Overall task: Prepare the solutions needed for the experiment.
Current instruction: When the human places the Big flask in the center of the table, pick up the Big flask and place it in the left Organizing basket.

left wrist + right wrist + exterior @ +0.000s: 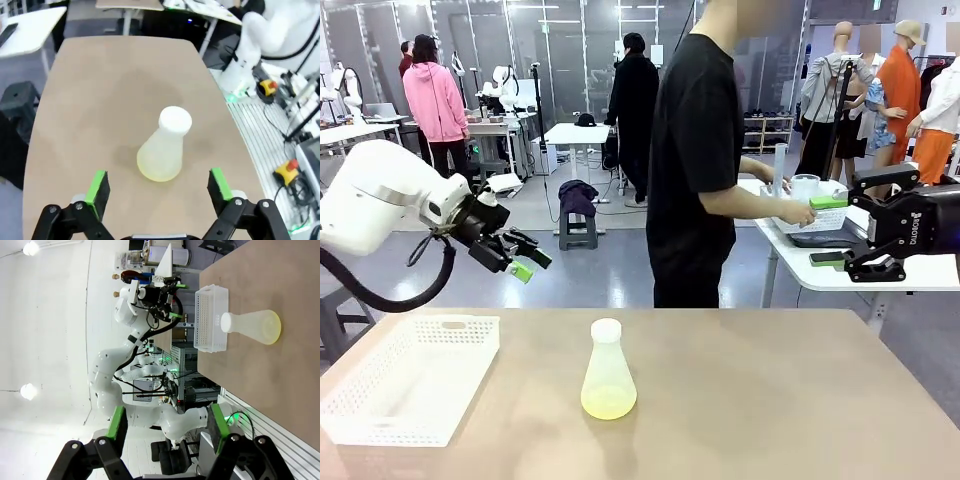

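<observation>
Standing upright, stoppered flask (pixel 608 380), well apart from left hand (pixel 533 262)

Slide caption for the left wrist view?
Open left gripper aimed down at a stoppered conical flask of pale yellow liquid, upright on the tan table.

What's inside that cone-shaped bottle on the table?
A little pale yellow liquid sits in the bottom of the flask. A white stopper covers its mouth, so the neck's inside is hidden.

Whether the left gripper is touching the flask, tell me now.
Apart. In the front view the left gripper hangs open in the air over the left side of the table, with a wide gap to the flask standing mid-table.
</observation>
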{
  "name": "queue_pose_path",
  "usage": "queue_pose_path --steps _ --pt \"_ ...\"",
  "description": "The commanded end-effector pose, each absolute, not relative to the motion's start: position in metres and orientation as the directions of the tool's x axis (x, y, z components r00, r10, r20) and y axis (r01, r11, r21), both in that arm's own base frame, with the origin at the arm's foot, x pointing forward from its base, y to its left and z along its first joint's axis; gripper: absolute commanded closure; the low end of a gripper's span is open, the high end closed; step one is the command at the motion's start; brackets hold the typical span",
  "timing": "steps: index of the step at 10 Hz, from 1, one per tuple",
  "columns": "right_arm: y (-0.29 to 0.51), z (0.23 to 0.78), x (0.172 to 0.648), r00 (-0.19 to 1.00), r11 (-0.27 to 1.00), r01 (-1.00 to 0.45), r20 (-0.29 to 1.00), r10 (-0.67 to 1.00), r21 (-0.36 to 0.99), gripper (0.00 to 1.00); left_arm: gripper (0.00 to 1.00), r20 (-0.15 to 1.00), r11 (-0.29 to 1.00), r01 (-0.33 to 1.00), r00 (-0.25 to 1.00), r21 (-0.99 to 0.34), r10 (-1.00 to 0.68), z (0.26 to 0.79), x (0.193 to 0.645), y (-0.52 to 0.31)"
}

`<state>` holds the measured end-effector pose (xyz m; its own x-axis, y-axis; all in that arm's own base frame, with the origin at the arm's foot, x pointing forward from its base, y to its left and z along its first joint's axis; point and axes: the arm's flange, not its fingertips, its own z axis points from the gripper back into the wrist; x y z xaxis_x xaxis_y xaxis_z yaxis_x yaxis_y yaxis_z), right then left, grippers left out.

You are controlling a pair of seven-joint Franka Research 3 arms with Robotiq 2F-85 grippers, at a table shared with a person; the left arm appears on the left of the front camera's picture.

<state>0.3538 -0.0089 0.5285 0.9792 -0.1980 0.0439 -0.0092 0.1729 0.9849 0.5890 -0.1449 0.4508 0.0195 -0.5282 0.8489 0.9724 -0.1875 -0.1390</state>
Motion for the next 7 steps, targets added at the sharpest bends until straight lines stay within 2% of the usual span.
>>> queue_pose_path --steps 1,3,4,7 --pt "-0.0079 0.5299 0.3538 0.979 0.160 -0.017 0.049 -0.197 0.987 0.19 0.00 0.893 -0.326 0.938 -0.039 -0.122 -0.448 0.4490 0.6047 -0.1466" --pt "-0.0079 0.5299 0.3538 0.979 0.160 -0.017 0.049 -0.197 0.987 0.19 0.00 0.904 -0.363 0.923 -0.041 -0.128 -0.425 0.4459 0.6047 -0.1513" --pt "-0.0079 0.5299 0.3538 0.979 0.160 -0.017 0.049 -0.197 0.987 0.19 0.00 0.878 -0.296 0.949 -0.046 -0.112 -0.477 0.4415 0.5981 -0.1505" --pt "-0.0079 0.5299 0.3538 0.979 0.160 -0.017 0.049 -0.197 0.987 0.19 0.00 0.878 -0.296 0.949 -0.046 -0.112 -0.477 0.4415 0.5981 -0.1505"
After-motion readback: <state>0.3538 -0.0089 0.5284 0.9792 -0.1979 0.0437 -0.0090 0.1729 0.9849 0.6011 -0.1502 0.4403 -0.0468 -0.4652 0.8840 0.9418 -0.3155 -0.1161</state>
